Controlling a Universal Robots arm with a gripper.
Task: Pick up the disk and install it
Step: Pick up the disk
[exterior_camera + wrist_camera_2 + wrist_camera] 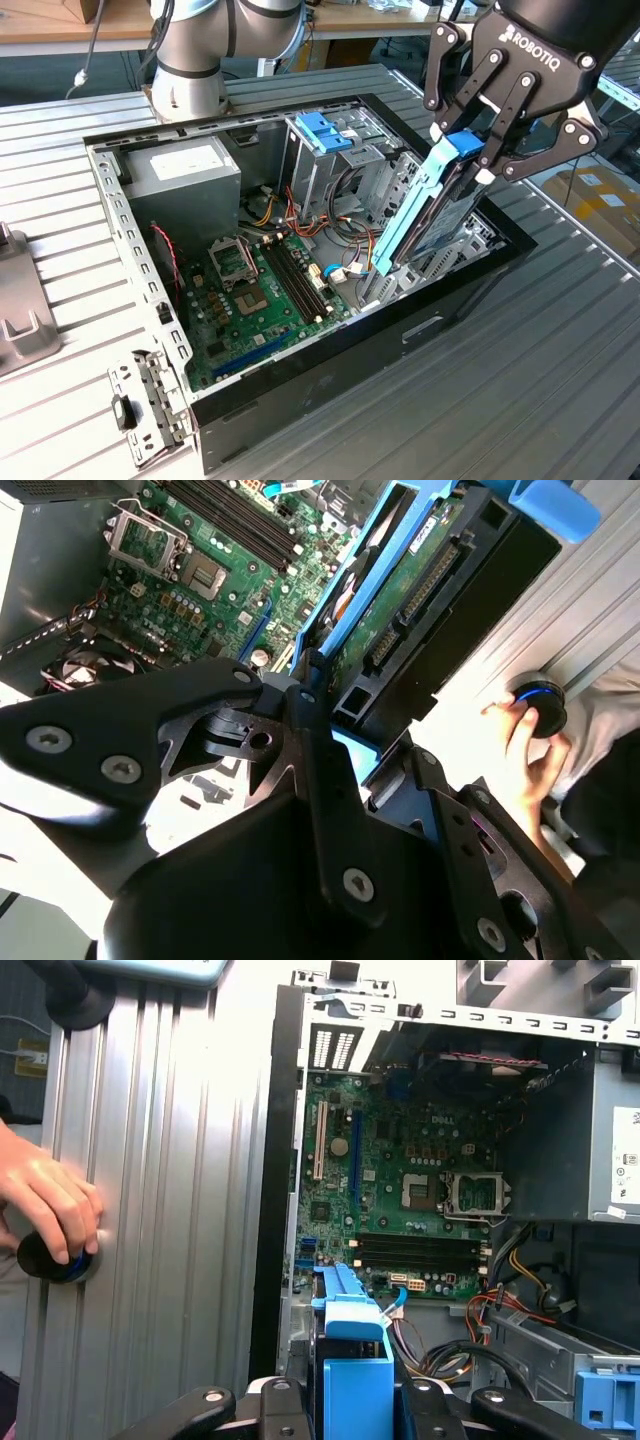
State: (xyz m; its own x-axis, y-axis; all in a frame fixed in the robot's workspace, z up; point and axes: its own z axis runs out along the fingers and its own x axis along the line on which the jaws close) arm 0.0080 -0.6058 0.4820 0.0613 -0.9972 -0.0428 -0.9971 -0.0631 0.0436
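Site: ribbed metal worktop (560,380), workshop benches behind. Open PC case (300,400) lies on its side on the worktop, interior facing up.

Contents noted: motherboard (260,290) on the case floor; grey power supply box (185,170) w/ white sticker at the far corner; metal drive cage (325,135) w/ blue top beside it; loose cables between cage and board.

Gripper (478,160): above the case edge at the exterior view's right, clenched on the upper end of the disk (445,215), fingers pinching across its blue rails.

Disk position: off the worktop, carried, hanging directly below the gripper. Long axis runs steeply down from the gripper and leans toward the exterior view's left, so tilted, not upright. Lower end is in among the bay metalwork just inside the case wall, well apart from the blue-topped cage. In the second wrist view its circuit-board face is seen, connector edge toward the gripper. Seated or not: cannot tell, contact pt hidden.

Status (judgement): pick-up done; install in progress, not confirmed complete.

Other: a person's hand (45,1200) rests on a round black knob (55,1260) on the worktop, outside the case, clear of the gripper.
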